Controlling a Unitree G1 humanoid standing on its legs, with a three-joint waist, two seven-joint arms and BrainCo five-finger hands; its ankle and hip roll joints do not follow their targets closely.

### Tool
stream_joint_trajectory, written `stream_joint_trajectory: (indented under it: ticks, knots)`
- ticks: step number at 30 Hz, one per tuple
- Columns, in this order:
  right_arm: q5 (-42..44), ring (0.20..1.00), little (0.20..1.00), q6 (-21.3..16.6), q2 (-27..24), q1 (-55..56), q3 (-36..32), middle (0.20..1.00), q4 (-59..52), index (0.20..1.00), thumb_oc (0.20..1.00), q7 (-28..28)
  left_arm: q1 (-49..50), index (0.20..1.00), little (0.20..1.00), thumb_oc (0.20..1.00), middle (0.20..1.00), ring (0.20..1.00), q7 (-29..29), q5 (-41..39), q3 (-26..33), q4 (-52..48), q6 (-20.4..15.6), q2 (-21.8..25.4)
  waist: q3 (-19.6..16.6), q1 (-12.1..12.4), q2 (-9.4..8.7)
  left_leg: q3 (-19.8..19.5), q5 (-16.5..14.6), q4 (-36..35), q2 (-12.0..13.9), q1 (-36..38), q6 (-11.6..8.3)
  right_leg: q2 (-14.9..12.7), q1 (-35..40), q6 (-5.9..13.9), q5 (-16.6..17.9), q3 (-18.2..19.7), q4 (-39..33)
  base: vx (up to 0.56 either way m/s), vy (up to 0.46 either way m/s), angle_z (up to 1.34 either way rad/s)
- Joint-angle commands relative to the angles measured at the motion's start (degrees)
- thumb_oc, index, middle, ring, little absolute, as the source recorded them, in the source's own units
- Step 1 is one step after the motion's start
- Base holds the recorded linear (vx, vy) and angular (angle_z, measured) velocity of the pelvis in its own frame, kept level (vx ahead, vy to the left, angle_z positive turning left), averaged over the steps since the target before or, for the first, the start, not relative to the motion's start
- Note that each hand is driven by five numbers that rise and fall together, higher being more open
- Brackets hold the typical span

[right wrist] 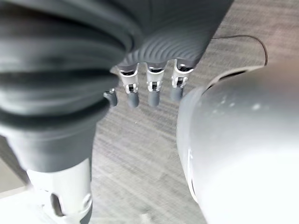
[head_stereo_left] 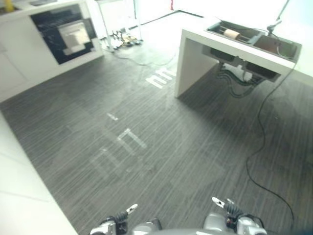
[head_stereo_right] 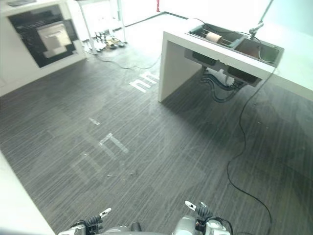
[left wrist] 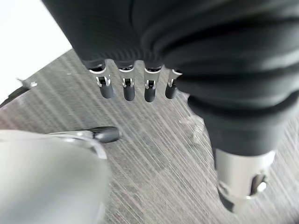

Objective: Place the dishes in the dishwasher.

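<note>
My left hand [left wrist: 125, 88] hangs over the grey striped floor, its fingers straight and nothing in it. My right hand [right wrist: 149, 92] hangs the same way, open and holding nothing. Far ahead on the right a double sink [head_stereo_left: 254, 42] is set in a white counter [head_stereo_left: 195, 54]. A pale roll-like thing [head_stereo_left: 231, 34] lies in the sink's left basin; what it is I cannot tell. A dark-fronted built-in appliance [head_stereo_left: 63, 32] sits in the white cabinets at the far left.
A faucet [head_stereo_left: 274, 23] stands behind the sink, with pipes [head_stereo_left: 239, 78] hanging under it. Several small items [head_stereo_left: 122, 39] lie on the floor at the back. White tape marks [head_stereo_left: 131, 139] cross the wide grey floor. A white surface [head_stereo_left: 24, 191] borders my left.
</note>
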Motion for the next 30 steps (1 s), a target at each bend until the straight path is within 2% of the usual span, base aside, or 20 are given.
stream_joint_trajectory:
  ticks: [1, 2, 3, 4, 5, 10, 13, 15, 16, 18, 19, 21, 22, 23, 24, 25, 26, 29, 30]
  knots:
    - [0.2, 1.0, 1.0, -1.1, -0.6, -1.2, 1.5, 1.0, -2.5, 1.0, 1.0, 0.2, 0.5, 1.0, 1.0, 1.0, 1.0, 1.0, -2.0, 0.3, -1.5, -1.5, 0.2, -0.7, 1.1, -0.6, -0.29, -1.6, -4.4, 2.9, -0.4, -0.7, -3.18, -1.3, 3.2, 0.64, 14.8, -3.3, -21.5, 0.33, -0.145, -0.03]
    - [0.0, 1.0, 1.0, -0.8, -0.4, -1.3, 1.5, 1.0, -3.0, 1.0, 1.0, 0.0, 0.8, 1.0, 1.0, 1.0, 1.0, 1.0, -1.9, -0.1, -1.9, -1.7, 0.0, -0.6, 1.5, -0.7, -0.35, -1.8, -5.4, 2.7, -0.4, 0.4, -3.26, -2.3, 2.5, 1.28, 16.9, -3.2, -24.6, 0.23, -0.094, -0.24]
    - [-0.2, 1.0, 1.0, -0.7, -0.3, -1.3, 1.4, 1.0, -3.2, 1.0, 1.0, 0.0, 1.0, 1.0, 1.0, 1.0, 1.0, 1.0, -1.9, -0.2, -2.0, -1.7, -0.1, -0.6, 1.6, -0.7, -0.31, -1.8, -5.8, 2.7, -0.3, 0.8, -3.28, -2.6, 2.3, 1.41, 17.4, -3.3, -25.6, 0.39, -0.11, -0.23]
    - [-0.8, 1.0, 1.0, -0.4, -0.1, -1.2, 1.1, 1.0, -3.5, 1.0, 1.0, -0.3, 2.0, 1.0, 1.0, 1.0, 1.0, 1.0, -1.7, -0.1, -1.8, -1.7, -0.6, -0.9, 1.7, -0.3, 0.02, -1.6, -7.6, 3.2, -0.2, 2.3, -3.0, -3.7, 2.8, 1.4, 17.3, -4.1, -25.9, 0.36, -0.093, 0.02]
    - [-0.7, 1.0, 1.0, -0.2, -0.2, -1.1, 1.1, 1.0, -3.5, 1.0, 1.0, -0.3, 2.3, 1.0, 1.0, 1.0, 1.0, 1.0, -1.7, 0.3, -1.6, -1.6, -0.8, -1.0, 1.5, -0.1, 0.03, -1.5, -7.9, 3.8, -0.2, 2.4, -2.99, -3.6, 3.7, 1.23, 16.6, -4.7, -26.0, 0.44, -0.118, 0.11]
    - [0.5, 1.0, 1.0, 0.4, -0.6, -1.5, 0.6, 1.0, -0.6, 1.0, 1.0, -0.4, 3.6, 1.0, 1.0, 1.0, 1.0, 1.0, -0.5, 1.2, -1.7, -0.9, -0.3, -1.9, -0.3, -0.4, -0.18, -1.8, -10.8, 10.3, 0.9, 2.0, -3.08, -1.4, 6.0, -0.12, 13.4, -3.7, -24.2, 0.37, -0.135, 0.11]
    - [-1.9, 1.0, 1.0, 1.0, -1.3, -1.6, 1.0, 1.0, 0.4, 1.0, 1.0, 0.5, 4.5, 1.0, 1.0, 1.0, 1.0, 1.0, -0.3, 1.2, -0.7, 0.0, -1.1, -2.8, -2.3, -0.6, -0.22, -1.7, -12.4, 14.8, 2.6, 3.2, -4.78, 1.3, 8.1, -2.37, 10.8, -4.2, -24.6, 0.45, -0.164, -0.2]
    - [-2.5, 1.0, 1.0, 1.5, -1.7, -1.7, 1.2, 1.0, 0.4, 1.0, 1.0, 0.8, 4.7, 1.0, 1.0, 1.0, 1.0, 1.0, -0.1, 0.3, -0.5, 0.1, -1.3, -3.1, -2.9, -0.7, -0.06, -1.8, -11.6, 17.2, 3.5, 3.1, -5.69, 2.4, 8.6, -3.35, 9.9, -4.3, -24.9, 0.27, -0.116, -0.56]
    - [-3.4, 1.0, 1.0, 1.7, -2.4, -1.8, 1.6, 1.0, 0.3, 1.0, 1.0, 1.4, 4.7, 1.0, 1.0, 1.0, 1.0, 1.0, -0.1, -1.0, -0.2, 0.1, -1.4, -3.2, -3.4, -0.8, 0.14, -2.0, -8.4, 22.5, 5.0, 2.5, -7.39, 4.1, 9.2, -5.02, 8.4, -4.3, -25.2, 0.23, -0.124, -0.51]
    - [-4.1, 1.0, 1.0, 2.0, -2.9, -2.1, 2.0, 1.0, 0.0, 1.0, 1.0, 1.7, 4.8, 1.0, 1.0, 1.0, 1.0, 1.0, 0.0, -1.7, 0.0, 0.1, -1.5, -3.3, -3.6, -0.8, 0.43, -2.4, -5.2, 28.0, 6.3, 1.1, -8.98, 5.6, 9.9, -6.62, 6.8, -4.4, -25.4, 0.24, -0.18, -0.4]
    - [-4.4, 1.0, 1.0, 2.8, -3.7, -2.5, 2.7, 1.0, -0.5, 1.0, 1.0, 1.7, 4.8, 1.0, 1.0, 1.0, 1.0, 1.0, -0.4, -1.1, 0.9, 0.3, -1.9, -3.5, -3.2, 0.0, 0.09, -3.2, 0.1, 40.4, 9.2, -5.3, -11.23, 7.3, 12.2, -9.26, 4.3, -4.4, -26.1, 0.22, -0.214, -0.36]
    - [-3.9, 1.0, 1.0, 2.9, -4.2, -2.5, 2.7, 1.0, -0.8, 1.0, 1.0, 1.5, 4.1, 1.0, 1.0, 1.0, 1.0, 1.0, -0.8, -0.5, 1.0, -0.2, -1.6, -3.4, -2.0, 0.8, -0.35, -4.9, 1.6, 47.3, 11.6, -13.8, -11.19, 8.0, 14.4, -10.61, 3.0, -4.0, -26.5, 0.21, -0.138, -0.39]
    - [-3.8, 1.0, 1.0, 2.7, -4.3, -2.5, 2.7, 1.0, -0.7, 1.0, 1.0, 1.6, 3.8, 1.0, 1.0, 1.0, 1.0, 1.0, -0.9, -0.3, 0.9, -0.4, -1.7, -3.5, -1.4, 1.1, -0.33, -5.4, 0.8, 46.8, 11.3, -16.4, -10.33, 8.2, 15.3, -10.58, 2.6, -3.4, -26.6, 0.18, 0.068, -0.32]
    - [-4.9, 1.0, 1.0, 2.3, -4.1, -2.7, 2.5, 1.0, -0.5, 1.0, 1.0, 1.9, 3.5, 1.0, 1.0, 1.0, 1.0, 1.0, -0.7, -0.8, 0.5, -0.7, -2.1, -3.7, -0.5, 1.7, -0.85, -4.6, 0.9, 41.2, 8.7, -18.2, -8.11, 7.7, 16.5, -10.26, 3.0, -2.2, -27.1, 0.16, 0.139, -0.35]
    - [-5.6, 1.0, 1.0, 2.2, -4.0, -2.7, 2.4, 1.0, -0.4, 1.0, 1.0, 1.9, 3.4, 1.0, 1.0, 1.0, 1.0, 1.0, -0.6, -1.1, 0.4, -0.7, -2.2, -3.8, -0.3, 1.9, -0.8, -4.3, 0.6, 38.8, 8.2, -18.0, -7.8, 7.8, 17.1, -9.97, 2.9, -1.8, -27.3, 0.29, 0.257, -0.64]
    - [-6.5, 1.0, 1.0, 2.4, -3.8, -2.9, 2.4, 1.0, -0.2, 1.0, 1.0, 1.7, 3.4, 1.0, 1.0, 1.0, 1.0, 1.0, 0.0, -1.6, 0.2, -1.0, -2.0, -4.1, 0.3, 2.3, -0.37, -2.9, 1.3, 29.0, 8.0, -17.3, -7.71, 8.2, 18.5, -9.15, 2.5, -1.0, -27.7, 0.37, 0.299, -0.7]
    - [-6.7, 1.0, 1.0, 2.4, -3.6, -2.7, 2.6, 1.0, 0.0, 1.0, 1.0, 1.4, 3.7, 1.0, 1.0, 1.0, 1.0, 1.0, 0.4, -2.1, -0.4, -1.2, -2.0, -4.1, 0.8, 2.9, 0.3, -4.2, 2.6, 20.2, 6.8, -17.2, -8.01, 8.5, 19.3, -8.27, 2.3, 0.4, -27.9, 0.37, 0.296, -0.6]
    - [-6.6, 1.0, 1.0, 1.9, -3.4, -2.5, 2.9, 1.0, 0.8, 1.0, 1.0, 1.2, 4.2, 1.0, 1.0, 1.0, 1.0, 1.0, 0.6, -2.0, -0.7, -1.0, -2.3, -4.2, 1.1, 4.2, 1.05, -7.2, 5.5, 11.5, 6.4, -17.6, -9.11, 9.2, 20.6, -7.39, 2.2, 2.2, -28.7, 0.3, 0.21, -0.15]
    - [-6.1, 1.0, 1.0, 1.2, -3.1, -2.1, 3.2, 1.0, 1.6, 1.0, 1.0, 0.9, 4.7, 1.0, 1.0, 1.0, 1.0, 1.0, 0.5, 0.3, -0.7, -0.3, -3.1, -4.2, 1.0, 5.4, 1.83, -8.3, 10.2, 4.8, 8.4, -19.5, -10.5, 9.9, 22.1, -7.26, 1.4, 3.2, -29.2, 0.38, 0.253, -0.2]
